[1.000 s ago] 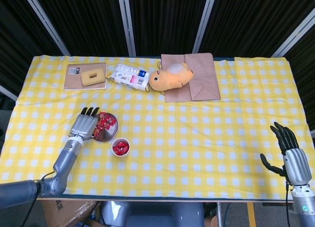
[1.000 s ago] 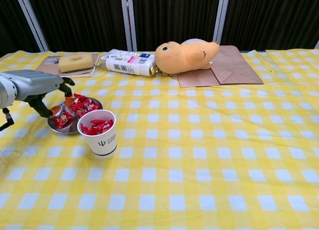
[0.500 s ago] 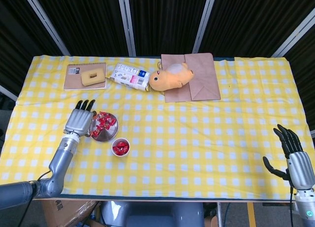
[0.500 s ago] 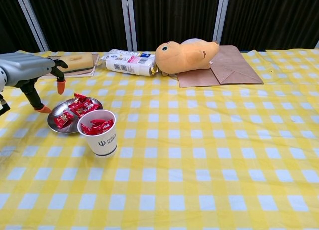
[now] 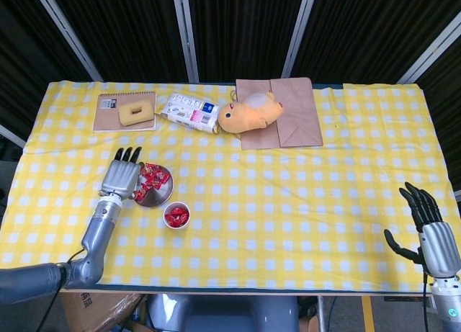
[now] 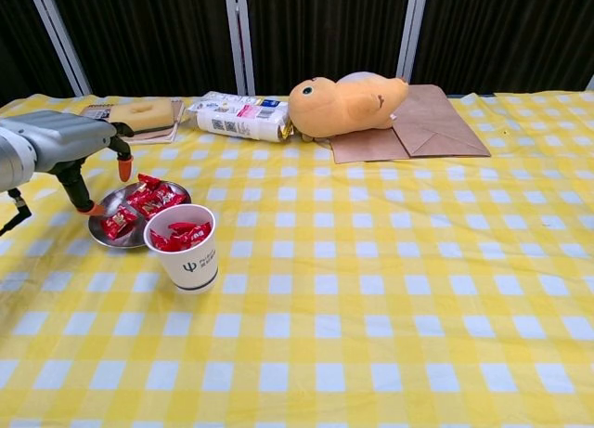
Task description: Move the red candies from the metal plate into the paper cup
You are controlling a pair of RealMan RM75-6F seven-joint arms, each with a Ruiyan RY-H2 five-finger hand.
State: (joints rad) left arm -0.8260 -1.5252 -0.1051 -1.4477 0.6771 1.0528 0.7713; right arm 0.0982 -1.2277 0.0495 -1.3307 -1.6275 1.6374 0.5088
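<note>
Your red candies [image 6: 139,201] lie heaped on the shallow metal plate [image 6: 104,236]; more fill the upright white paper cup [image 6: 183,251], standing just at the plate's 5 o'clock.

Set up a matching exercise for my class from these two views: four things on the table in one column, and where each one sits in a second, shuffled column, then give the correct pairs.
Column 1
1. yellow sponge
2. plush toy
3. metal plate
4. paper cup

Column 2
A. partly on the brown paper bag
B. under the left hand
C. on the notebook
D. just in front of the plate, candies inside

Pairs: 1-C, 2-A, 3-B, 4-D
</note>
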